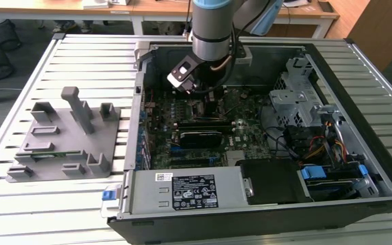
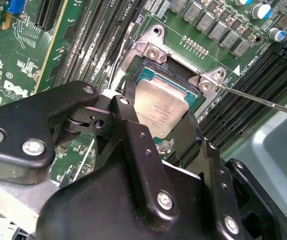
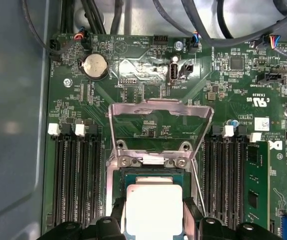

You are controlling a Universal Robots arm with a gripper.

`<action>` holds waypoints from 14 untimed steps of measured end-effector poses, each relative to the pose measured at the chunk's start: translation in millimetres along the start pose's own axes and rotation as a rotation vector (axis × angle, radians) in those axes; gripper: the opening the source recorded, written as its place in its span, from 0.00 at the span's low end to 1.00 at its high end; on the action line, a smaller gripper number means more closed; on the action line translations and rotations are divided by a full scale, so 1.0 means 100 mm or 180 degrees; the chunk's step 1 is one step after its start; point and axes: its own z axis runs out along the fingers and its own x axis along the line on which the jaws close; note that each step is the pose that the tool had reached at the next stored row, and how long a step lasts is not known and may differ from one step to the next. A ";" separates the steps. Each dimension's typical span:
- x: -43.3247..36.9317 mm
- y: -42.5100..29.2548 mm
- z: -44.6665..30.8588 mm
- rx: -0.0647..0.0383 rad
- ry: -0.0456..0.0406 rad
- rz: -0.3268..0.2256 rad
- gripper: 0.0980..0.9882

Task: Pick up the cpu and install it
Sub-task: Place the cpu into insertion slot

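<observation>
The arm (image 1: 213, 25) comes down near vertically from the top of the exterior view into an open computer case (image 1: 250, 224) that lies on its side on a slatted table (image 1: 87, 56). Its wrist sits low over the far half of the motherboard (image 1: 182, 115), inside the case walls. The gripper (image 2: 156, 117) points down at the processor socket (image 2: 151, 52). In both wrist views its two black fingers (image 2: 128, 120) stand on opposite sides of the cpu (image 2: 159, 107), each pressed against an edge, so the gripper is closed on the chip at a wide width. The cpu (image 3: 153, 207) lies flat with its silver top up, squarely within the socket opening, and a thin green border shows around it. Whether it is fully seated or held just above the contacts cannot be determined. In the first wrist view the metal load plate (image 3: 158, 110) is hinged back and stands open beyond the socket. In the second wrist view the thin retention lever (image 2: 263, 100) angles away from the socket corner, clear of the chip. Black memory slots (image 3: 76, 175) run along both sides of the socket. A grey fixture (image 1: 67, 138) with upright blocks rests on the table at the exterior view's left, well apart from the case and the arm.
</observation>
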 end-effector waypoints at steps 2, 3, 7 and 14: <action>0.000 0.000 0.012 0.0000 0.0000 0.0002 0.50; 0.000 -0.001 0.017 0.0000 0.0000 0.0003 0.50; 0.000 -0.001 0.028 0.0000 -0.0002 0.0003 0.50; 0.002 -0.002 0.052 0.0000 -0.0007 0.0003 0.50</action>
